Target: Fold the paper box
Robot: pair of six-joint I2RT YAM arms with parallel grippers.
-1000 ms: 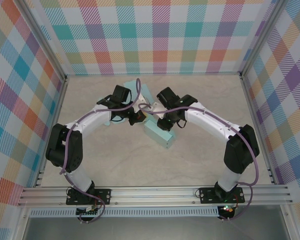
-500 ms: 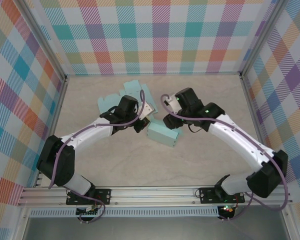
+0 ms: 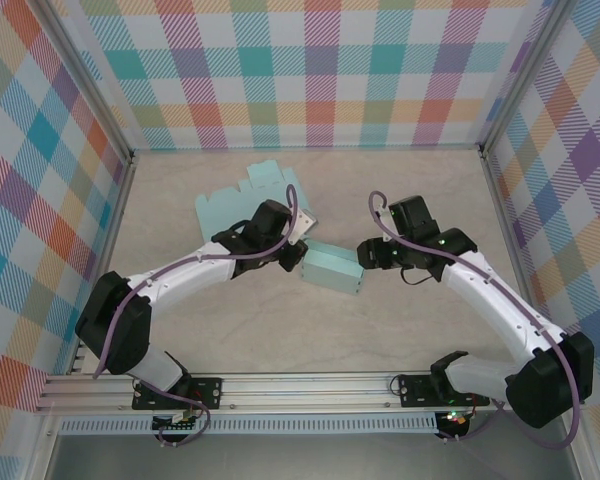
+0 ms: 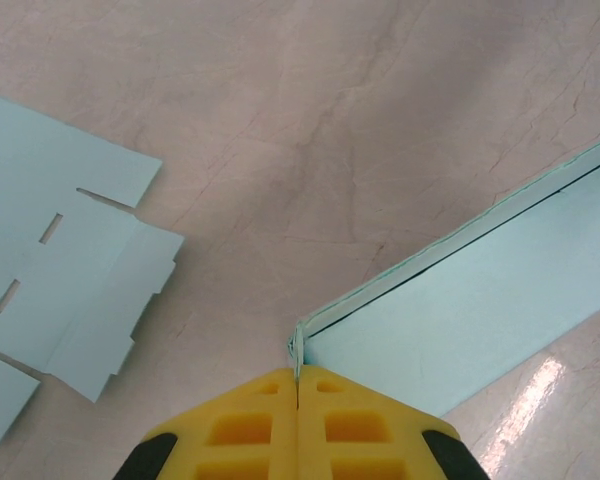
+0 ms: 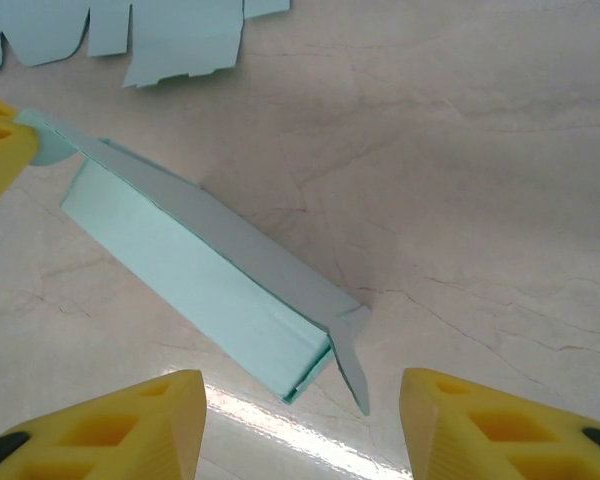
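Left gripper, jaws closed, pinches the paper box at its 9 o'clock end. Right gripper stands wide, holding nothing, at 3 o'clock. Box lies mid-table; flat blank at 11 o'clock.

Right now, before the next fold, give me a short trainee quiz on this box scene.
1. True or false: the left claw is shut on an edge of the paper box.
2. The right claw is: A) shut on the box, B) open near the box's end, C) shut on nothing.
3. Where does the flat sheet lie relative to the box?
Key: 1 true; 2 B; 3 farther back and to the left, apart from it.
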